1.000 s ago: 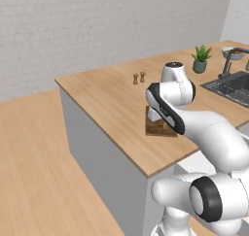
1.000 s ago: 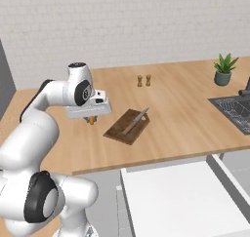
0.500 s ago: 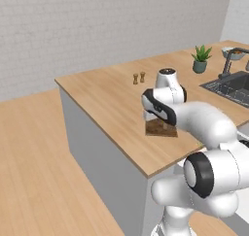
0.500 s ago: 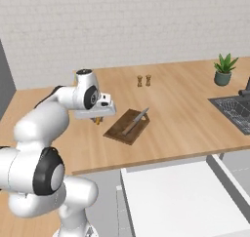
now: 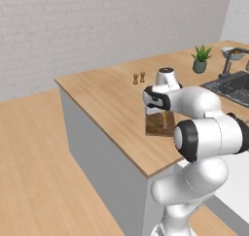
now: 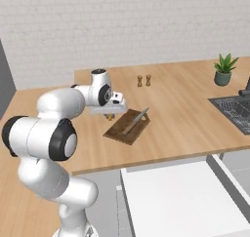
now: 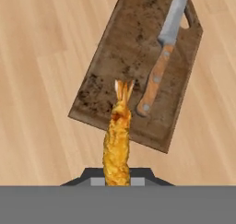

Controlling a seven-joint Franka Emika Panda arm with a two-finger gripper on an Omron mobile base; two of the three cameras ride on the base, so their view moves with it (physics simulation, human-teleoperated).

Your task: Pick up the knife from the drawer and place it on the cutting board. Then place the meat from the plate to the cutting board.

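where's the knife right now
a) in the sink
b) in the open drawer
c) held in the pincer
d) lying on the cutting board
d: the knife lies flat on the cutting board, its blade toward the clipped corner, while the pincer is shut on a fried shrimp instead.

Knife (image 7: 162, 57) lies on cutting board (image 7: 124, 57); meat (image 7: 117, 140) above board edge.
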